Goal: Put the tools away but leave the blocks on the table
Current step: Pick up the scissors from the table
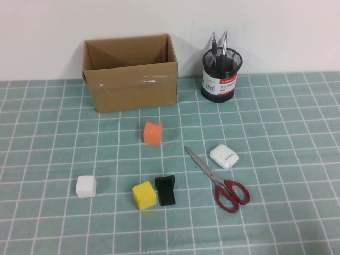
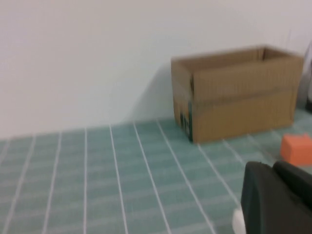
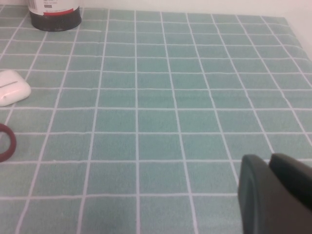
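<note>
With two pens (image 1: 219,49) seemingly stowed, the scissors (image 1: 219,179) at lower right are judged next; left hand (image 2: 278,200) and right hand (image 3: 275,192) are parked, both closed and empty.

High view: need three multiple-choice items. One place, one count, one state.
1. The scissors lie: A inside the box; B on the table by the white case; C on a shelf.
2. Cubes on the table: A one; B two; C three.
3. The box is: A open-topped; B taped shut; C tipped over.

B: the blades rest flat beside the case.
C: orange cube, yellow cube, white cube.
A: its inside shows.

The left tool and right tool show only in their wrist views, above the table.
</note>
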### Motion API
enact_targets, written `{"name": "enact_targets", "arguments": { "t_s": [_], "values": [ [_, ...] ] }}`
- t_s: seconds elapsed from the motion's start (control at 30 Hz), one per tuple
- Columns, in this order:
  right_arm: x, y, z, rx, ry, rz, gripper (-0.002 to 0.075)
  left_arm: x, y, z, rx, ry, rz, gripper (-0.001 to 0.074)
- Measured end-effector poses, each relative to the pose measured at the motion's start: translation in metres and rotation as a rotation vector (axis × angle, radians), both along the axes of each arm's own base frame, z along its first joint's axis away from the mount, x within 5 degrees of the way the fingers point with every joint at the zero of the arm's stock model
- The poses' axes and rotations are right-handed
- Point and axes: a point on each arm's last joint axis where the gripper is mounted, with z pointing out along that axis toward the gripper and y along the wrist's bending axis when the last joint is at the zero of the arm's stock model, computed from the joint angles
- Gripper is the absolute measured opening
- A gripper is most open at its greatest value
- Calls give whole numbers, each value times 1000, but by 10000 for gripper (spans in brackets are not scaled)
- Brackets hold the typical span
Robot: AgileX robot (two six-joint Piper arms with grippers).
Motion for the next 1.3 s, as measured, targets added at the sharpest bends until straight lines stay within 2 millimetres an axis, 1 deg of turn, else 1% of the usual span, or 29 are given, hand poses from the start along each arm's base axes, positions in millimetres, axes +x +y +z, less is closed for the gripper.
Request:
{"name": "enact_targets", "arguments": {
  "t_s": [0.1,0.23,0.37,1.3],
  "values": [
    [0,0,0,0,0,0,-8,0,0,-8,-7,57,0,1],
    [0,0,0,0,0,0,-8,-1,0,-19,11,175,-2,1],
    [0,0,0,0,0,0,-8,-3,0,-26,26,258,-3,1],
    [0,0,0,0,0,0,-8,-3,0,-27,27,266,-3,0]
  ]
}}
